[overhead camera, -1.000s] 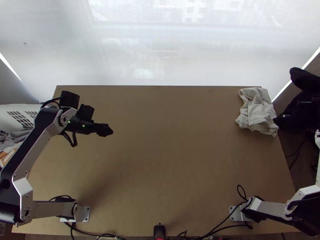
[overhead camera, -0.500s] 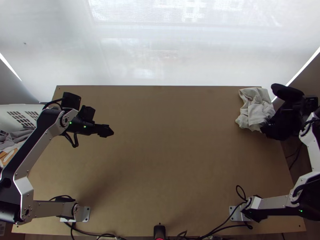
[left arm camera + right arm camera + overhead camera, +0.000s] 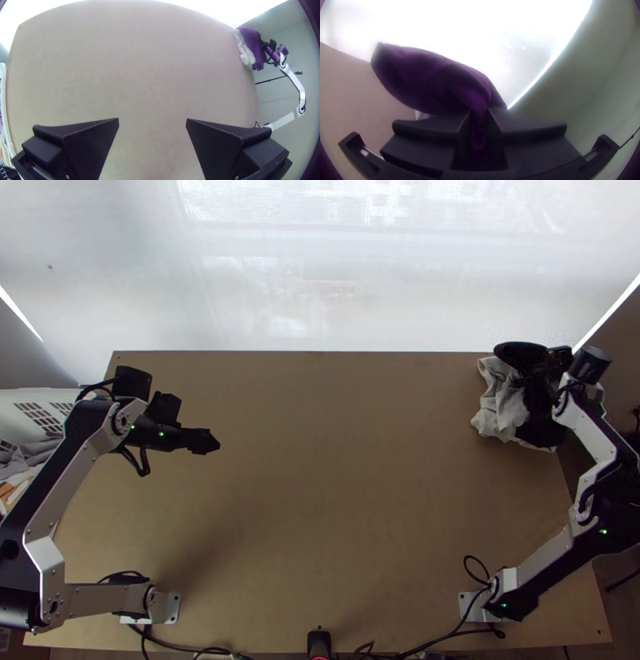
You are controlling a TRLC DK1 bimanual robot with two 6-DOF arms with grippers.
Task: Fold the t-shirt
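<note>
Right gripper (image 3: 547, 372), at the table's far right corner: the fingers are drawn nearly together, with a narrow fold of the dark t-shirt (image 3: 542, 419) pinched between them. The t-shirt is bunched; one lobe projects ahead of the fingertips, and the remainder extends below the gripper. A crumpled light cloth (image 3: 497, 409) lies on the table (image 3: 344, 500), partly covered by the t-shirt in the top view. Left gripper (image 3: 214, 442), well apart from both cloths: the fingers stand wide open above bare tabletop, with nothing between them in the left wrist view.
</note>
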